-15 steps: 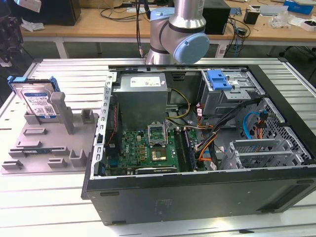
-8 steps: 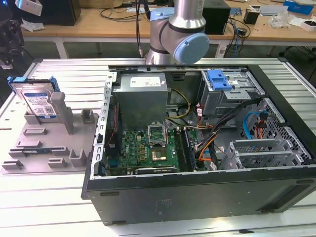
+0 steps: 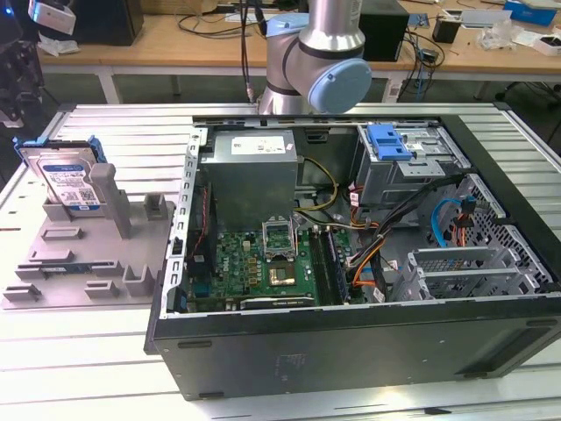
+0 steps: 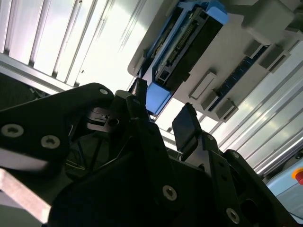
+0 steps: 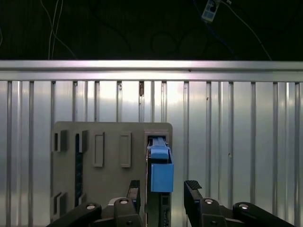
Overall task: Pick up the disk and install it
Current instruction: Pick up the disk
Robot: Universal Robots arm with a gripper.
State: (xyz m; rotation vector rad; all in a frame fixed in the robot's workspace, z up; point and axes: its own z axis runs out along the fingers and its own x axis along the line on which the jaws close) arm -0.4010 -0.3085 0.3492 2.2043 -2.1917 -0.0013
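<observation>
The disk (image 3: pixel 67 179) is a silver drive with a white-and-blue label in a blue carrier frame. It stands on edge in a slot of the grey fixture (image 3: pixel 79 254) at the exterior view's left. In the first wrist view my gripper (image 5: pixel 163 191) is open, and its two black fingers (image 5: pixel 135 191) frame the disk's blue carrier (image 5: pixel 161 170), which lies close to them on the fixture (image 5: pixel 109 165). In the second wrist view the gripper (image 4: pixel 163 116) is again open and holds nothing, and the disk (image 4: pixel 189 42) shows past it, apart from the fingertips.
An open computer case (image 3: pixel 351 342) lies on the slatted metal table (image 3: pixel 131 132), with a grey power-supply box (image 3: pixel 250 167), a motherboard (image 3: pixel 263 263), cables and a drive bay with a blue latch (image 3: pixel 390 140). The arm's base (image 3: pixel 316 61) stands behind the case.
</observation>
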